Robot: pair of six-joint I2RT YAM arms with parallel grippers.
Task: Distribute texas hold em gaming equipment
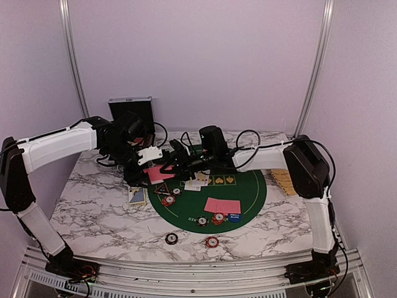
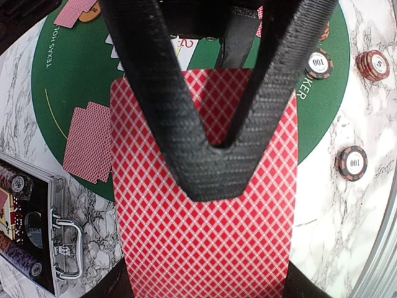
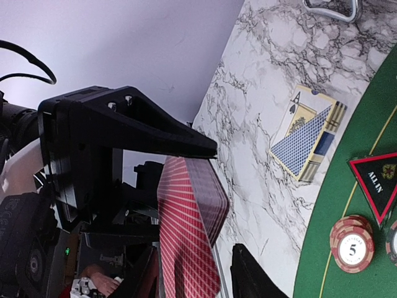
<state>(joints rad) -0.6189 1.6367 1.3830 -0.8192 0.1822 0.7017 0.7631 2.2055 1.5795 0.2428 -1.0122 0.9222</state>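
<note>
A stack of pink-red-backed playing cards [image 2: 205, 248] hangs above the back left of the green felt mat [image 1: 248, 192], and my left gripper [image 2: 214, 180] is shut on it. In the top view that left gripper [image 1: 151, 162] meets my right gripper [image 1: 175, 156] over the stack [image 1: 158, 174]. The right gripper [image 3: 226, 198] straddles the free end of the cards [image 3: 186, 236]: the upper finger lies against them, the lower finger stands apart, so it is open. Pairs of red-backed cards [image 1: 222, 205] lie on the mat. Poker chips [image 1: 172, 238] [image 1: 212, 242] rest on the marble in front.
More chips [image 1: 169, 200] [image 1: 218, 218], a blue disc [image 1: 234, 217] and a triangular all-in marker [image 3: 378, 183] lie on the mat. A blue-backed card box [image 1: 137, 196] lies left of it. The black case [image 1: 130, 110] stands at the back left, the straw basket [image 1: 286, 180] at the right.
</note>
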